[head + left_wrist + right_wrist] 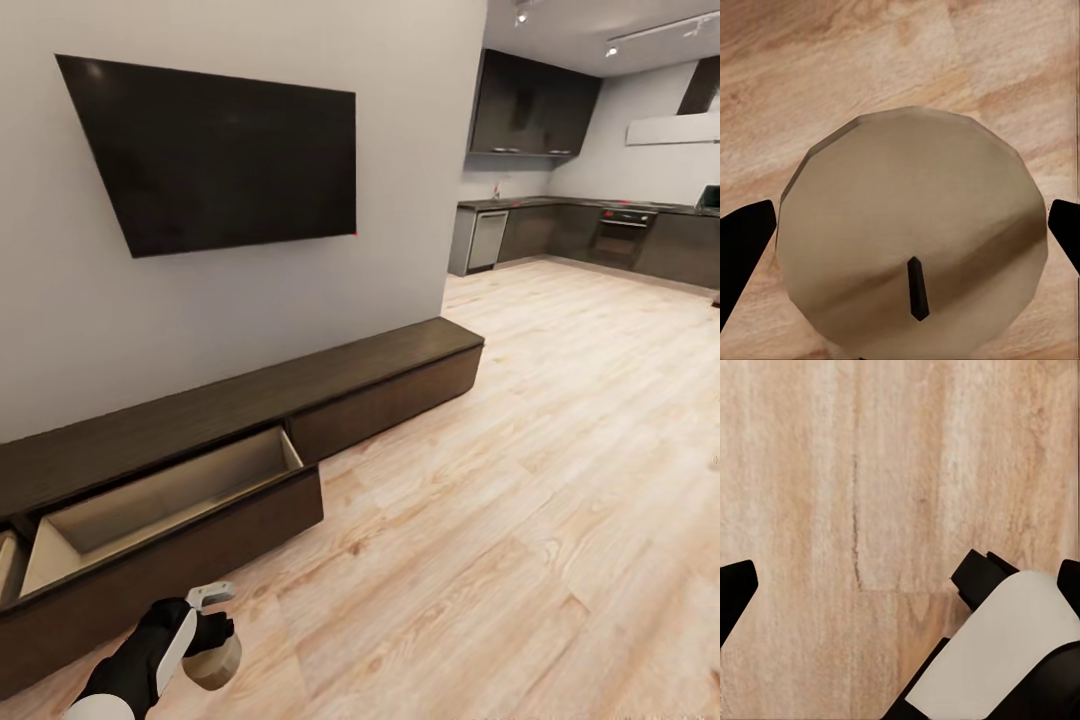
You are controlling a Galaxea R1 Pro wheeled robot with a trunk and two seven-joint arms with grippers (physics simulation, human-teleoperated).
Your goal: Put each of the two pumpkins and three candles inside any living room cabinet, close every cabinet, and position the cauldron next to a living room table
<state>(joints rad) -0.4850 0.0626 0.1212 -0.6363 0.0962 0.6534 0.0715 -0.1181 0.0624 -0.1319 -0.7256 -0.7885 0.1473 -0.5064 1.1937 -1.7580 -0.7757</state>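
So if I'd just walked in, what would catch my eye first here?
Probably the big black TV on the grey wall, above a long dark cabinet with one drawer pulled open, pale inside. Then, low in front of that drawer, the robot's left hand gripping a squat tan candle over the wooden floor.

The robot's black-and-white left arm [140, 665] reached forward low at the head view's lower left, its left gripper [212, 640] pointed downward with its dark fingers [742, 251] closed on either side of a squat beige-tan wax candle [911, 240]. In the right wrist view, the right gripper's black fingers [733, 594] stood spread wide apart, holding nothing.
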